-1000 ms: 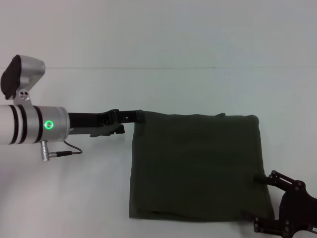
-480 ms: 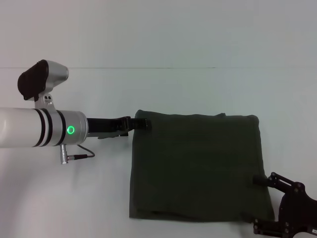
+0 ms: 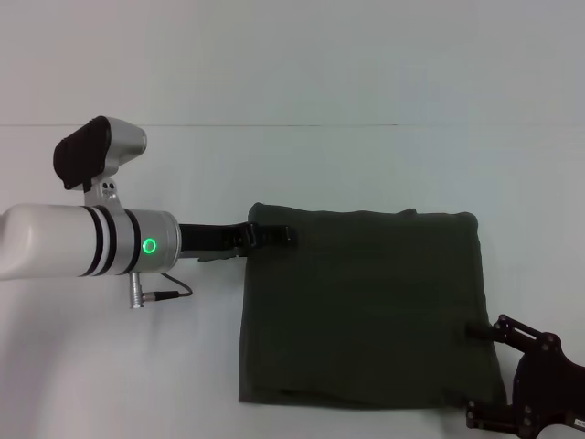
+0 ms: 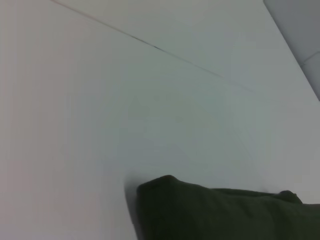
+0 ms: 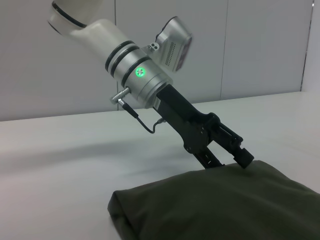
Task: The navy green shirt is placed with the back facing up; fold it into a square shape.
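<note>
The navy green shirt (image 3: 361, 306) lies folded square. Left gripper (image 3: 279, 234), parted and empty, presses its far-left corner; dragging could undo it. Right gripper (image 3: 480, 331) hovers open over its near-right edge.

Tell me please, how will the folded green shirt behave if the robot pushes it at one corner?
The navy green shirt probably crumples rather than slides whole: it is soft, layered cloth with rounded, puffy folds. The left gripper presses at its far-left corner, and the fabric likely yields easily. Lifted by one corner, it would probably droop and unfold.
</note>
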Available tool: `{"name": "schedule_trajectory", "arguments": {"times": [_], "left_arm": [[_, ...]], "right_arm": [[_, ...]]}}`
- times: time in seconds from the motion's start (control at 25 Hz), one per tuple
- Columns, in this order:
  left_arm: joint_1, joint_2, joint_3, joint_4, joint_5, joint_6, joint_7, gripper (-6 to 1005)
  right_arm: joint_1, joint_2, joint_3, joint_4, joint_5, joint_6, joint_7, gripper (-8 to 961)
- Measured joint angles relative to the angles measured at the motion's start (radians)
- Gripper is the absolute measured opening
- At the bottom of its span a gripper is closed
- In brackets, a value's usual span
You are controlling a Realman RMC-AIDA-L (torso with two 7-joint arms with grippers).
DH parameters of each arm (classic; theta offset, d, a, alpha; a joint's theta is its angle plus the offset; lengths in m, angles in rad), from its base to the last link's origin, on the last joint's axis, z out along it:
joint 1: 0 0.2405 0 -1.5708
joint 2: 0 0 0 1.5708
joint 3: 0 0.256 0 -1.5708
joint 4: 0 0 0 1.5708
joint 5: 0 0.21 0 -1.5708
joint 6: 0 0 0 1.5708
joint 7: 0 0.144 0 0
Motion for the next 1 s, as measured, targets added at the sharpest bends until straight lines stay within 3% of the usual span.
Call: {"name": "schedule_trajectory", "arguments": {"times": [0.48, 0.72, 0.8, 1.0], "left_arm": [[0.006, -0.018, -0.011, 0.003, -0.013, -0.016, 0.053, 880], [0.007, -0.02, -0.008, 0.003, -0.017, -0.035, 0.084, 658], [0.007, -0.021, -0.008, 0.003, -0.02, -0.036, 0.095, 453], [0.005, -0.021, -0.011, 0.003, -0.021, -0.036, 0.109, 245]], "right_arm": [[0.003, 0.002, 0.004, 0.0, 0.002, 0.001, 0.003, 926], [0.005, 0.002, 0.006, 0.0, 0.002, -0.001, 0.009, 926], [0.006, 0.002, 0.007, 0.0, 0.003, -0.002, 0.012, 927], [0.01, 0.002, 0.008, 0.0, 0.003, -0.001, 0.012, 927]]}}
